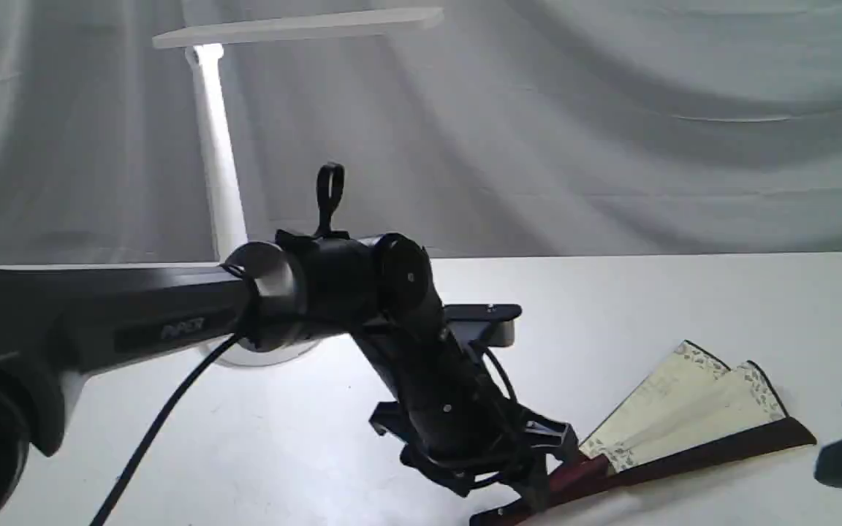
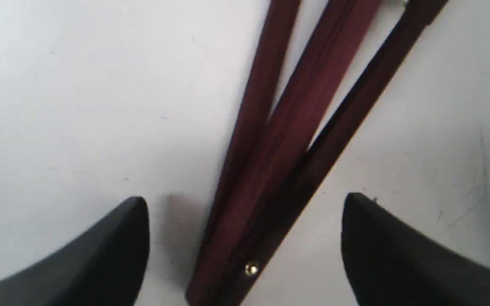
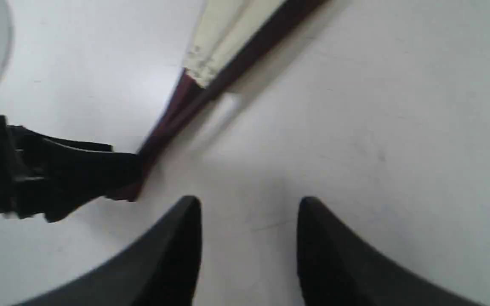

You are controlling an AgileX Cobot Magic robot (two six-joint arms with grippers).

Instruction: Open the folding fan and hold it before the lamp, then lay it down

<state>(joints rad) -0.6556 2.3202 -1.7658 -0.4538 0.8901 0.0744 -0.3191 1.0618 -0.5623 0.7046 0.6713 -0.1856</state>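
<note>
While the one folding fan lies partly spread on the worktop, two hands are in view. Left hand: fingers apart, straddling the fan's maroon ribs near its pivot end, a gap on each side. Right hand: fingers apart, nothing between them, over bare worktop beside the fan's dark guard. One lamp stands behind the fan, well apart, head horizontal.

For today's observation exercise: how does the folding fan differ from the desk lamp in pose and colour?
The folding fan lies flat on the table, partly spread; the desk lamp stands upright. The fan is cream paper with maroon ribs; the lamp is plain white. Both rest on the table.
</note>
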